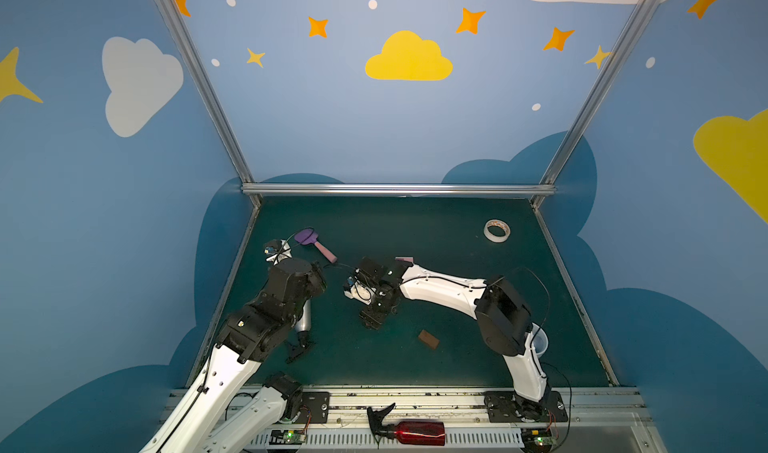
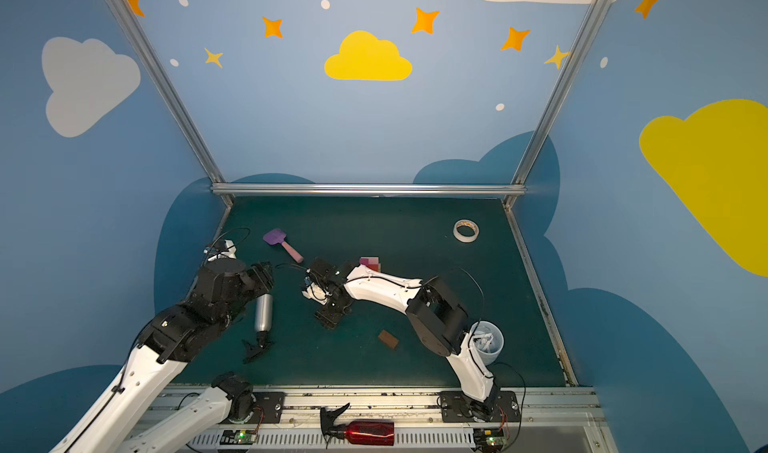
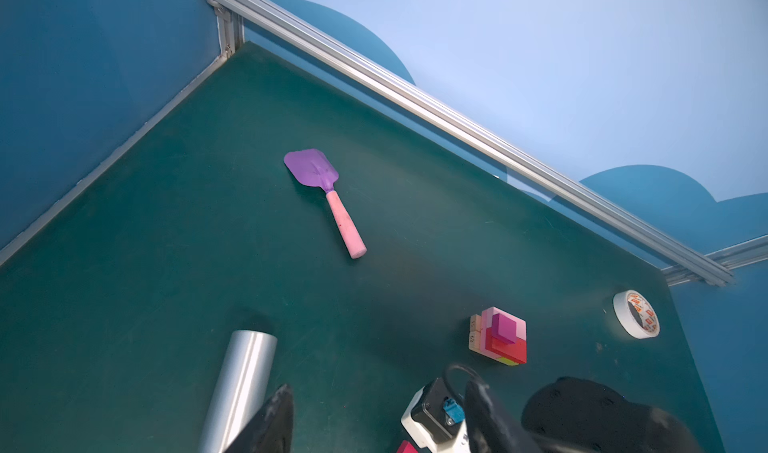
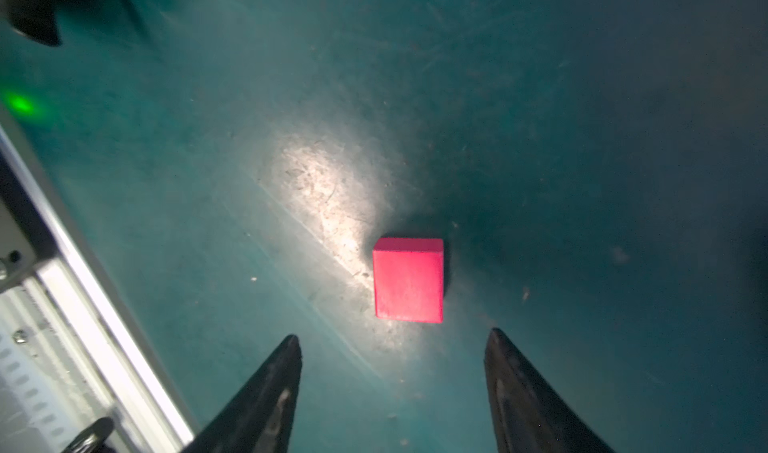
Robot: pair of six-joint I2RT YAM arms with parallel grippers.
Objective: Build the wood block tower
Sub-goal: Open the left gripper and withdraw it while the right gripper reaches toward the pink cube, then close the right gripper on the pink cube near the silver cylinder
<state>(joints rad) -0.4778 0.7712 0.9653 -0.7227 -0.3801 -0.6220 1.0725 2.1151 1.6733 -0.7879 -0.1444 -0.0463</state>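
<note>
The tower (image 3: 498, 338) is a low square stack on the green mat: tan at the base, pink, red and lime-green above, a magenta square on top. In both top views the right arm hides most of the tower (image 2: 370, 262). A red square block (image 4: 408, 280) lies flat on the mat just ahead of my right gripper (image 4: 394, 334), which is open, points down and touches nothing. A dark brown block (image 1: 429, 339) lies alone nearer the front. My left gripper (image 3: 378, 386) is open and empty, off to the left.
A silver bottle (image 3: 241, 388) lies beside one left finger, its black spray head (image 1: 299, 349) toward the front. Further back lie a purple spatula (image 3: 324, 193) and a tape roll (image 1: 496, 230). A clear cup (image 2: 486, 343) stands behind the right arm. A red spray bottle (image 1: 415, 432) rests on the front rail.
</note>
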